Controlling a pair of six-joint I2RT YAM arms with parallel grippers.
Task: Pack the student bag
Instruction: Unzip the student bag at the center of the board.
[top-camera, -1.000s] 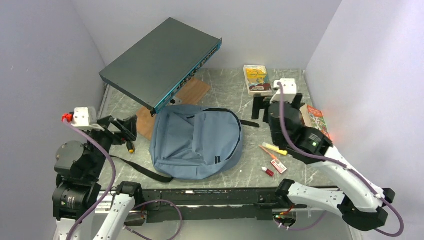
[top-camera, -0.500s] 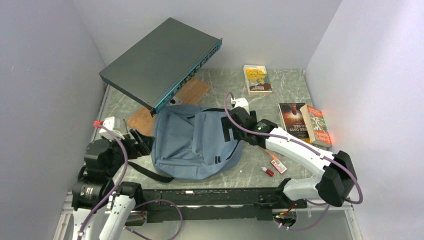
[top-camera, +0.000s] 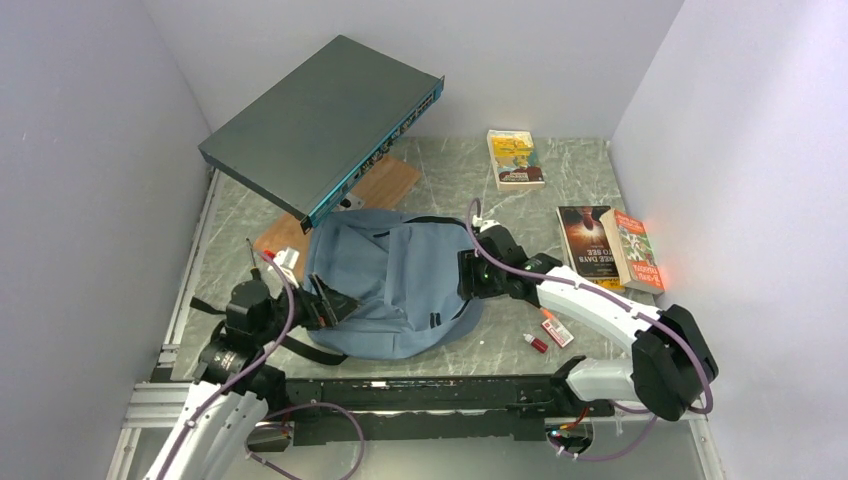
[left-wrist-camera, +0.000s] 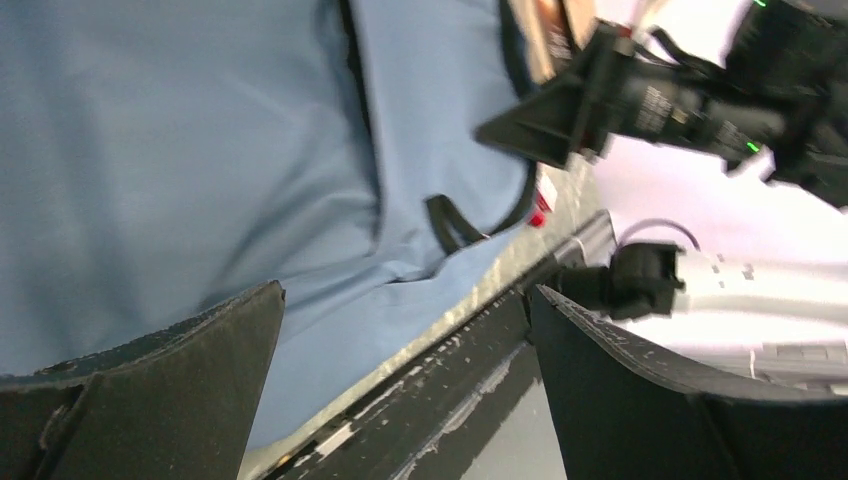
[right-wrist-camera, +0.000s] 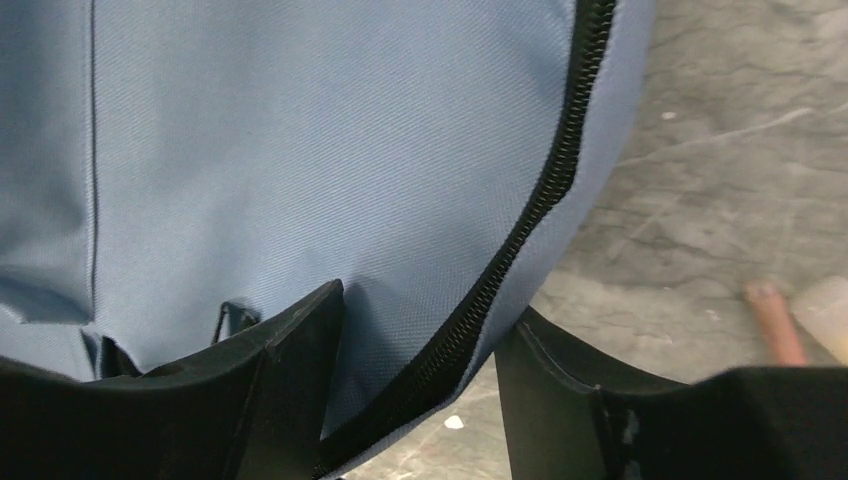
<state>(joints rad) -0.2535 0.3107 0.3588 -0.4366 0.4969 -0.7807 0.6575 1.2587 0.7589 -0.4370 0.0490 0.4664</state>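
metal box (top-camera: 320, 125) overhanging student bag (top-camera: 385, 285) far-left, books (top-camera: 587, 238) right

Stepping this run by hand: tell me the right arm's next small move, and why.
Probably lower the right claw a little and close it on the black zipper. The claw is open and straddles that zipper at the student bag's edge. The bag looks zipped shut, so nothing can go in yet. The left claw, also open, is at the bag's opposite side.
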